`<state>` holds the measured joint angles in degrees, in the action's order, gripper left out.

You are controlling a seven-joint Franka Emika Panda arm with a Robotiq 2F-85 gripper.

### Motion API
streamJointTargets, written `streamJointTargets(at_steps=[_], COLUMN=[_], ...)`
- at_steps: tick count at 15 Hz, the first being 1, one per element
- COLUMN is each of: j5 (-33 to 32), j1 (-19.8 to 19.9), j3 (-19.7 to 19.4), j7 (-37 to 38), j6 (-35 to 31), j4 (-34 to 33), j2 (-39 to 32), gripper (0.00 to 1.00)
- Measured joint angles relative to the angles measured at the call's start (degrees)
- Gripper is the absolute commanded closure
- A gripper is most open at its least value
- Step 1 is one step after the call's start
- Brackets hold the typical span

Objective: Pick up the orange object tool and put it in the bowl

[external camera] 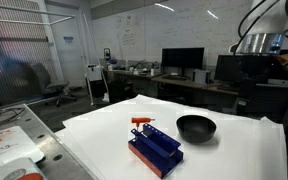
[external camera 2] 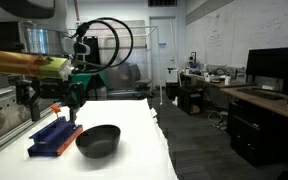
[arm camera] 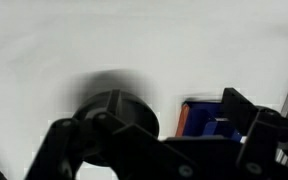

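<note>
The orange object tool (external camera: 141, 121) is small and slim and stands at one end of the dark blue rack (external camera: 154, 150). In the wrist view it cannot be made out. The black bowl (external camera: 195, 127) sits on the white table right beside the rack, and also shows in an exterior view (external camera 2: 98, 140) and, blurred, in the wrist view (arm camera: 114, 105). My gripper (arm camera: 169, 132) is open and empty, high above bowl and rack. In an exterior view (external camera 2: 49, 98) its dark fingers hang above the rack, touching nothing.
The white-covered table (external camera: 234, 150) has edges close to the rack and bowl. The blue rack (external camera 2: 54, 137) lies next to the bowl. Desks with monitors (external camera: 182, 58) and chairs stand behind. A metal frame with clutter (external camera: 9, 140) flanks the table.
</note>
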<state>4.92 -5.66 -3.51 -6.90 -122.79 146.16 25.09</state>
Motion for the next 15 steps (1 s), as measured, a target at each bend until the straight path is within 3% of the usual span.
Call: streamJointTargets(at_steps=[6,10,15], j5=[-0.16,-0.38,-0.53], j1=[-0.03,-0.92,-1.01], j3=[0.36,5.01,4.87], j7=[-0.08,0.82,0.99], j6=[-0.15,-0.28,-0.28], j4=[-0.13,-2.4,-2.63], j2=[-0.12,-1.56,-1.97], gripper=[0.0,0.0,0.0])
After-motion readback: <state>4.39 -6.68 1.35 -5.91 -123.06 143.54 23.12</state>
